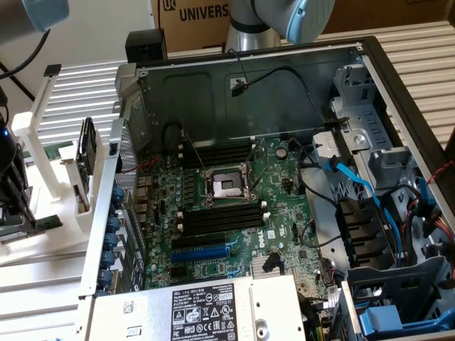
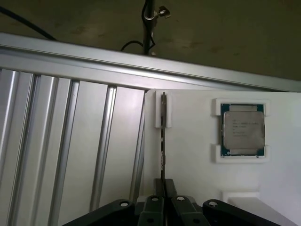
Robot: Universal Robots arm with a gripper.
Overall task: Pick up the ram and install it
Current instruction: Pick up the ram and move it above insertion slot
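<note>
The ram [image 2: 162,141] is a thin green stick seen edge-on, standing in a slot of the white holder [image 2: 193,155]. My gripper [image 2: 162,187] has its black fingers pressed together on the stick's near end; the far end still sits in the holder's bracket. In the exterior view my gripper [image 1: 18,202] is at the far left, outside the open computer case, over the white holder [image 1: 43,234], with a dark green strip of the ram [image 1: 47,224] showing beside it. The motherboard [image 1: 227,206] lies in the case with long black memory slots [image 1: 220,217] on either side of the processor socket [image 1: 224,186].
A processor chip [image 2: 242,129] rests in a recess of the holder beside the ram. The holder stands on a ribbed aluminium table [image 2: 70,141]. A drive [image 1: 87,153] stands in the holder near the case wall [image 1: 106,206]. A blue expansion slot [image 1: 200,252], loose cables [image 1: 355,177] and a power supply [image 1: 206,309] fill the case.
</note>
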